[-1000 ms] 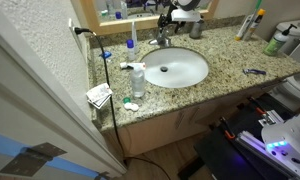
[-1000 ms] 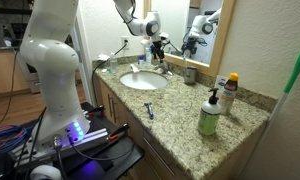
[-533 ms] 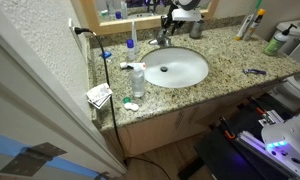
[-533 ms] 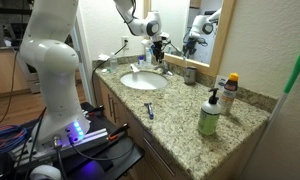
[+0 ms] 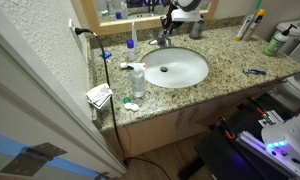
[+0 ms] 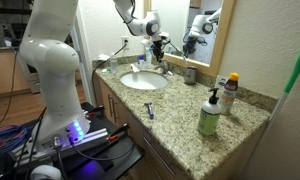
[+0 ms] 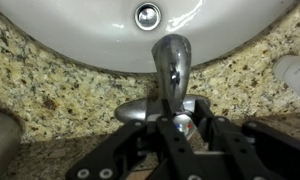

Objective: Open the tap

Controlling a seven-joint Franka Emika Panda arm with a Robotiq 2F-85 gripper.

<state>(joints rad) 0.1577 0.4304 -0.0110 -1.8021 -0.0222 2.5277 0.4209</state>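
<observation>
My jaws stand either side of the lever on the tap (image 7: 171,62); I can't tell whether they pinch it. The gripper (image 7: 177,130) sits behind the white basin (image 7: 60,35). I'd raise the lever gently along its arc, without side force. Speckled granite counter (image 5: 230,55) all around, mirror (image 6: 204,22) close behind: tight quarters.

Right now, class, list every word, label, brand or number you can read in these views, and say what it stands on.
No text can be read in any view.
Green bottle with a dark top: label too small and blurred.
Clear plastic bottle: label blurred.
White paper cards: print too small.
</observation>
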